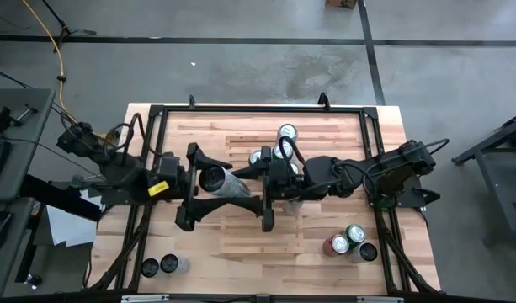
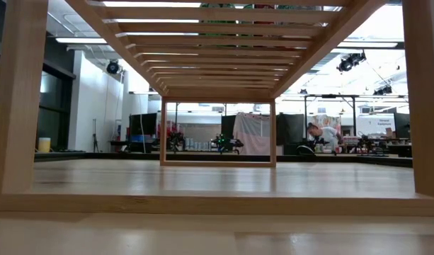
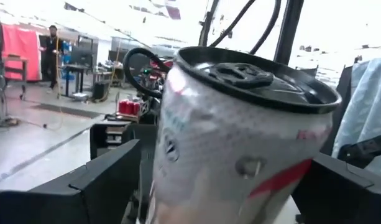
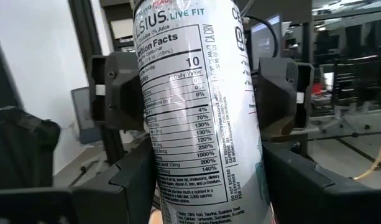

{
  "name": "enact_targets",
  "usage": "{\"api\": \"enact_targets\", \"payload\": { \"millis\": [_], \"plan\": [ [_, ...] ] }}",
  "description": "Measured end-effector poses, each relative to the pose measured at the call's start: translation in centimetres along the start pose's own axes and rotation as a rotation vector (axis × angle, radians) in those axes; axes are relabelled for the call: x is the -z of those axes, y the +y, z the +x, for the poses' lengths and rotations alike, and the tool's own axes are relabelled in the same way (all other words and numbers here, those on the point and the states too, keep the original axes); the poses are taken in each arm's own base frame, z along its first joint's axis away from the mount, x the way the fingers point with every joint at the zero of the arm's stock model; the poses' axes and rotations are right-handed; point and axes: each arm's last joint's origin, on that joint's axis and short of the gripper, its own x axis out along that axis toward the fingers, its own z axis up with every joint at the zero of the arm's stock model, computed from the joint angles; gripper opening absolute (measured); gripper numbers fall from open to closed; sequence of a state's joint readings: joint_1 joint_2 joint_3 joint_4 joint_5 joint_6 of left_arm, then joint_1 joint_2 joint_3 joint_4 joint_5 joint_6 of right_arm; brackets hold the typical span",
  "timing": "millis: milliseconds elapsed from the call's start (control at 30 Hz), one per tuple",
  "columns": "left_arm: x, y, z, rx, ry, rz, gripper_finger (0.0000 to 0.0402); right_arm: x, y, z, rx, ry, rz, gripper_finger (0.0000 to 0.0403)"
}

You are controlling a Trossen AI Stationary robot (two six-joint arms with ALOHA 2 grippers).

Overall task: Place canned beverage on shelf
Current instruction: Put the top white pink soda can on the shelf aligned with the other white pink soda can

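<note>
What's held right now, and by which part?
One can, gripped on its sides by both the left hand and right hand; looks like a handover.

High view: mounted overhead, looking straight down, far enough to take in the whole tabletop [image 1: 241, 252], both arms and a band of grey floor around it.

Low view: set at tabletop height, looking level through the slatted shelf [image 2: 217, 28] from beneath it, with the room far behind.

Left wrist view: rides the left arm, facing forward past its own claw [image 3: 221, 186]; the silver can [image 3: 240, 137] fills the frame at very close range.

Right wrist view: same arrangement on the right arm, with its claw [image 4: 206, 186] low in frame.

Shared: both wrist views hold that can, seen in the high view just at 9 o'clock of centre.
</note>
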State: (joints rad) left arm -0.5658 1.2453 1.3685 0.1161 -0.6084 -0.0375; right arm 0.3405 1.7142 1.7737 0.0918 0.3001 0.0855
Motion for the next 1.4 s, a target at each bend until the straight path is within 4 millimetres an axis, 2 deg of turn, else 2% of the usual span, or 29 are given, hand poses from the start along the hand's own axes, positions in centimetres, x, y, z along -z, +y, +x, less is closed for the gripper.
{"api": "enact_targets", "payload": {
  "millis": [167, 300, 433, 567, 667, 800, 1033, 1100, 1200, 1400],
  "plan": [
    [-0.5, 0.4, -0.1, -0.011, -0.023, 0.020, 0.0354, 0.0, -0.1, 0.0, 0.022, 0.001, -0.009, 0.0232],
    [-0.9, 0.6, -0.4, -0.012, -0.036, 0.020, 0.0336, 0.0, -0.2, 0.0, 0.027, 0.003, -0.017, 0.0232],
    [-0.9, 0.6, -0.5, -0.017, -0.035, 0.029, 0.0291, 0.0, -0.2, 0.0, 0.030, 0.004, -0.017, 0.0241],
    [-0.8, 0.6, -0.4, -0.034, -0.025, 0.043, 0.0237, 0.1, -0.2, 0.0, 0.027, 0.018, -0.021, 0.0288],
    [-0.7, 0.7, -0.4, -0.061, -0.016, 0.052, 0.0238, 0.1, -0.2, -0.1, 0.032, 0.027, -0.026, 0.0319],
    [-1.0, 1.2, -1.0, -0.098, 0.003, 0.065, 0.0238, -0.3, -0.4, -0.8, 0.036, 0.064, -0.038, 0.0337],
    [-1.2, 2.0, -2.5, -0.127, 0.077, 0.054, 0.0238, -2.7, -1.0, -4.1, 0.028, 0.142, -0.050, 0.0340],
    [-0.6, 1.9, -2.4, -0.115, 0.114, 0.051, 0.0238, -3.6, -1.3, -5.3, 0.034, 0.162, -0.034, 0.0340],
    [1.7, 1.5, -1.9, -0.072, 0.143, 0.011, 0.0238, -4.6, -1.5, -7.1, 0.051, 0.192, -0.018, 0.0341],
    [9.1, 1.5, -0.3, 0.001, 0.110, -0.143, 0.0242, -6.1, -1.3, -10.0, 0.129, 0.205, -0.035, 0.0341]
  ]
}}
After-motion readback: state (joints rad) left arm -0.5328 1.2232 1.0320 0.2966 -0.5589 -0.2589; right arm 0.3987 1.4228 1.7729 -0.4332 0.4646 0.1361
